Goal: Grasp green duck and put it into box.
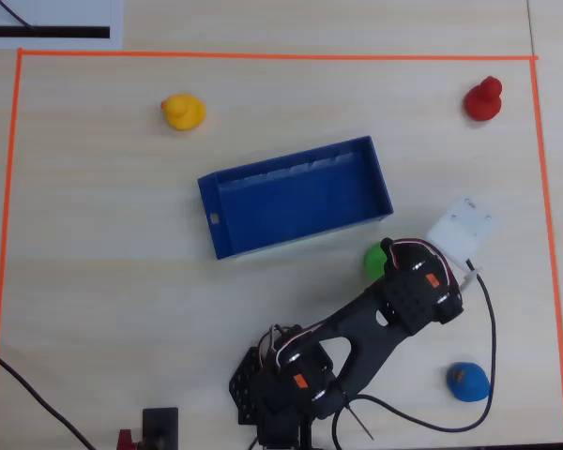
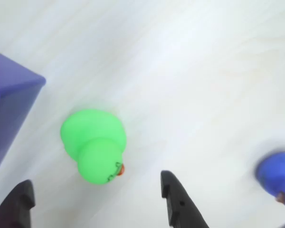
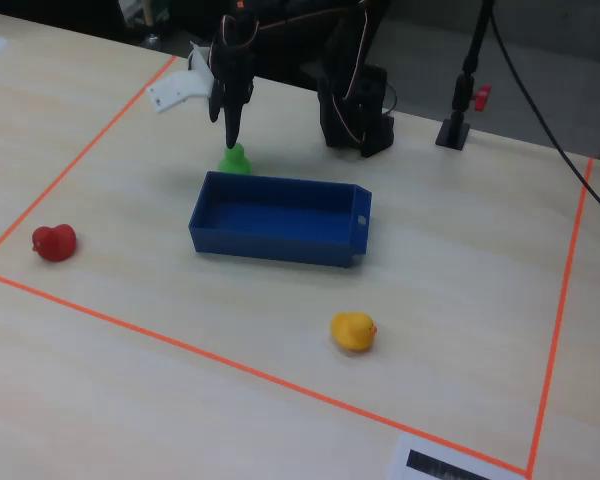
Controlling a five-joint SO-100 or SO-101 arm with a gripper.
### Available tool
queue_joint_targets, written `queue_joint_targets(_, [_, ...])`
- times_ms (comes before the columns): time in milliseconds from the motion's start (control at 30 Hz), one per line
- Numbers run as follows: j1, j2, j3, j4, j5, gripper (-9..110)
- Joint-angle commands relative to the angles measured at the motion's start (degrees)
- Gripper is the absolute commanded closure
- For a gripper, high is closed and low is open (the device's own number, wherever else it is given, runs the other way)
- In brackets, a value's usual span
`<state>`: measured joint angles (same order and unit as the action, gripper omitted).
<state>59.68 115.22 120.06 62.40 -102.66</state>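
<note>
The green duck (image 2: 95, 145) sits on the table right by the box (image 1: 291, 197) corner, under the gripper (image 2: 97, 199), whose jaws are spread wide and not touching it. Looks like a light, squishy, kinda slick toy, so I'd pinch the fat round body, not the head

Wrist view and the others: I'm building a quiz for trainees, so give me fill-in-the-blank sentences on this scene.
1. The gripper above the small bright green toy duck is ____.
2. The shallow dark blue plastic box holds ____ ducks.
3. The green duck's beak is ____.
4. An ____ line borders the wooden table.

Missing words: open; no; orange; orange
</note>
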Motion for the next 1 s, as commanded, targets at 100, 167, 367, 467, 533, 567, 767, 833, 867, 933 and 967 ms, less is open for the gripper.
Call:
queue_joint_targets(100, [-1.6, -2.7, -0.3, 1.6, -0.2, 64])
queue_joint_targets(167, [-2.0, -3.2, 0.0, 2.8, -0.5, 64])
queue_joint_targets(367, [-3.4, -4.7, 0.4, 3.3, -0.6, 62])
queue_joint_targets(467, [-3.8, -6.8, -1.2, 5.0, -0.7, 62])
queue_joint_targets(533, [-4.1, -8.5, -2.8, 6.2, -0.6, 62])
queue_joint_targets(567, [-4.4, -9.5, -3.5, 6.3, -0.4, 62])
queue_joint_targets(767, [-4.7, -16.1, -8.1, 6.1, -0.2, 62])
queue_joint_targets(833, [-4.3, -17.8, -9.1, 5.7, -0.6, 62])
queue_joint_targets(867, [-4.0, -18.4, -9.3, 5.4, -0.7, 62])
queue_joint_targets(933, [-3.5, -19.2, -9.7, 4.6, -1.4, 62])
queue_joint_targets(967, [-3.3, -19.5, -9.7, 4.1, -1.9, 62])
